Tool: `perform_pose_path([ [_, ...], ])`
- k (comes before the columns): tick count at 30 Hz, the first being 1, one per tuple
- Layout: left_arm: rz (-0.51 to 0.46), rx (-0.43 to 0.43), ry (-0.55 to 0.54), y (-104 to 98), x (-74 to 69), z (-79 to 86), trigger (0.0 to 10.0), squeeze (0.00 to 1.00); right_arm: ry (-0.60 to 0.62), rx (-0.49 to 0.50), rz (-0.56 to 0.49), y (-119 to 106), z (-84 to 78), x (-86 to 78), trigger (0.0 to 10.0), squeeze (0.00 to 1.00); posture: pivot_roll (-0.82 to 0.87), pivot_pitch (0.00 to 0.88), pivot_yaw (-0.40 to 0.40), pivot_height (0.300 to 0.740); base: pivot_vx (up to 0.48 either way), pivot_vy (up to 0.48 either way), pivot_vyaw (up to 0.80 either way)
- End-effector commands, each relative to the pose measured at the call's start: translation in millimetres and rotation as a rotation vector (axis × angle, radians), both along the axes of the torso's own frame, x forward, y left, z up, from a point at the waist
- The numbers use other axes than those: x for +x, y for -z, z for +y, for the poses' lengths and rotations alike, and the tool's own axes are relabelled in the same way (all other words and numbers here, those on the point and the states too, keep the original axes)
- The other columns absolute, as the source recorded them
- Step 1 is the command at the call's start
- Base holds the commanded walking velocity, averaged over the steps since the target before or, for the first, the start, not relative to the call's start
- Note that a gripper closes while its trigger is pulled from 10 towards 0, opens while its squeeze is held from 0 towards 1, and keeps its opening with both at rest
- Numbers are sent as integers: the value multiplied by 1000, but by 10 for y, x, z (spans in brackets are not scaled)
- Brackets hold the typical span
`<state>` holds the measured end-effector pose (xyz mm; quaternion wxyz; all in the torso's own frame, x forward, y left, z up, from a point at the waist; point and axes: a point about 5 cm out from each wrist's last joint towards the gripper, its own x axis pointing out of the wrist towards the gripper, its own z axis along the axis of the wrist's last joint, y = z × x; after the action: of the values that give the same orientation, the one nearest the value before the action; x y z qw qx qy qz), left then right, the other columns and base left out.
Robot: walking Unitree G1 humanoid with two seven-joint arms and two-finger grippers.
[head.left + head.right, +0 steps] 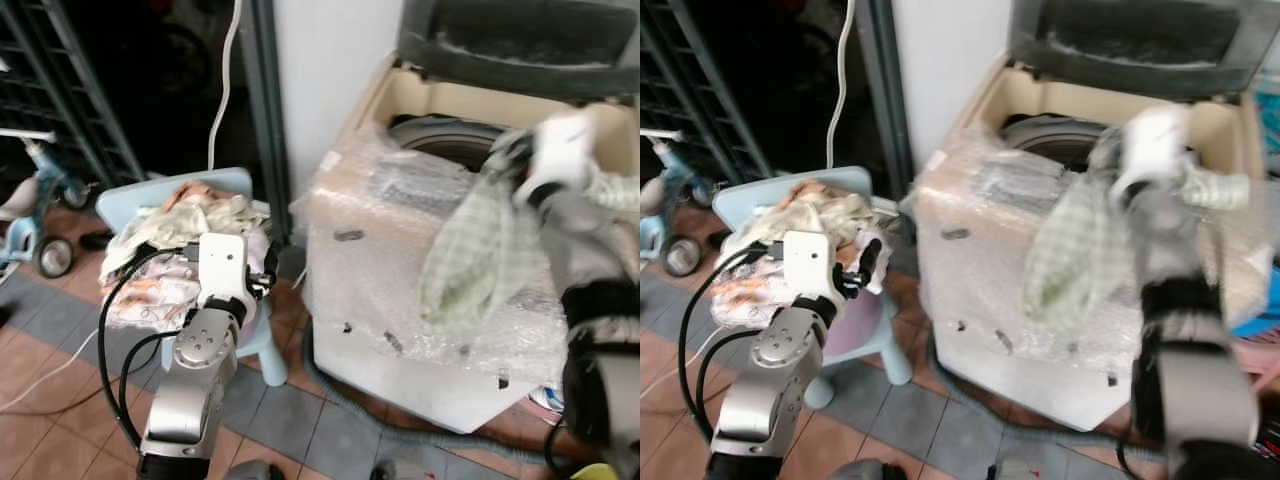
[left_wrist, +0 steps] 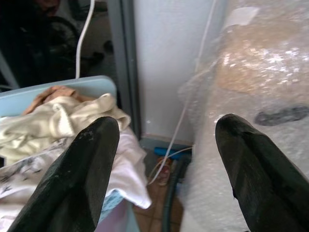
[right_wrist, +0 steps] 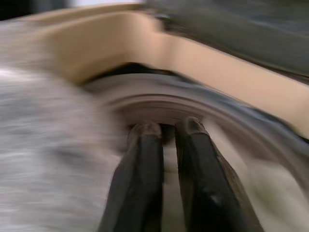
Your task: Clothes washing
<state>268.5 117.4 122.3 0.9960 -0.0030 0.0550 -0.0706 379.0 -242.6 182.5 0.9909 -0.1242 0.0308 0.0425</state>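
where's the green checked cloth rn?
The green checked cloth hangs from the right gripper, on the robot's right, draped over the front edge of the bubble-wrapped washing machine by its open drum.

One top-loading washing machine (image 1: 420, 300), cream body wrapped in clear bubble plastic, dark lid raised.

One pale green checked cloth (image 1: 470, 250), hanging over the machine's front edge.

One light blue plastic child's chair (image 1: 215, 185); on it one heap of crumpled clothes (image 1: 175, 245), cream, white and peach. Separate pieces in the heap cannot be counted.

One light blue child's tricycle (image 1: 35, 215); two of its wheels are visible.

One white cable (image 1: 225, 75) hanging down by the dark grey post.

One grey ribbed drain hose (image 1: 400, 432) on the tiled floor.

Two silver robot arms, two black fingers each.
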Motion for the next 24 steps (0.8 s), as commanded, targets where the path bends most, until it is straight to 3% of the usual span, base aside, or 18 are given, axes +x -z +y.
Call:
perform_pose_path([
  [1, 0, 12, -2, -1, 6, 32, 10000, 0, -172, -39, -107, -313, 160, -17, 10000, 1000, -20, 0, 37, 740, 0, 0, 0],
  [5, 2, 13, 0, 0, 6, 27, 10000, 0, -346, -121, -58, -314, 190, -129, 10000, 992, -26, 0, 38, 740, 0, 0, 0],
  [7, 0, 11, 5, -6, 10, 6, 10000, 0, -256, -184, -37, -340, -30, -139, 10000, 957, -23, 0, 34, 740, 0, 0, 0],
  [9, 0, 9, 5, -4, 6, 20, 10000, 0, -195, -180, -74, -397, -169, -201, 10000, 847, -23, 0, 32, 740, 0, 0, 0],
  [10, -2, 2, 3, 0, -9, 47, 10000, 0, -145, -170, -125, -398, -217, -278, 10000, 145, -26, 0, 33, 740, 0, 0, 0],
  [11, -3, -2, 3, 0, -14, 55, 10000, 0, -128, -166, -141, -397, -228, -307, 10000, 145, -26, 0, 33, 740, 0, 0, 0],
  [12, -7, -1, 2, -2, -25, 72, 10000, 0, -114, -157, -165, -344, -203, -397, 10000, 0, -29, 0, 30, 740, 0, 0, 0],
  [18, -37, 6, 9, -27, -60, 107, 10000, 0, -62, -184, -233, -86, -67, -771, 10000, 0, -36, 0, 37, 740, 0, 0, 0],
  [21, -42, 6, 25, -10, -100, 83, 10000, 0, 60, -184, -171, 190, -20, -1002, 10000, 0, -42, 0, 41, 740, 0, 0, 0],
  [23, -44, 9, 33, -6, -108, 64, 10000, 0, 116, -230, -99, 318, -41, -1048, 10000, 0, -46, 0, 46, 740, 0, 0, 0],
  [24, -45, 10, 35, -7, -110, 58, 10000, 0, 136, -225, -63, 374, -47, -1059, 4392, 0, -46, 0, 46, 740, 0, 0, 0],
])
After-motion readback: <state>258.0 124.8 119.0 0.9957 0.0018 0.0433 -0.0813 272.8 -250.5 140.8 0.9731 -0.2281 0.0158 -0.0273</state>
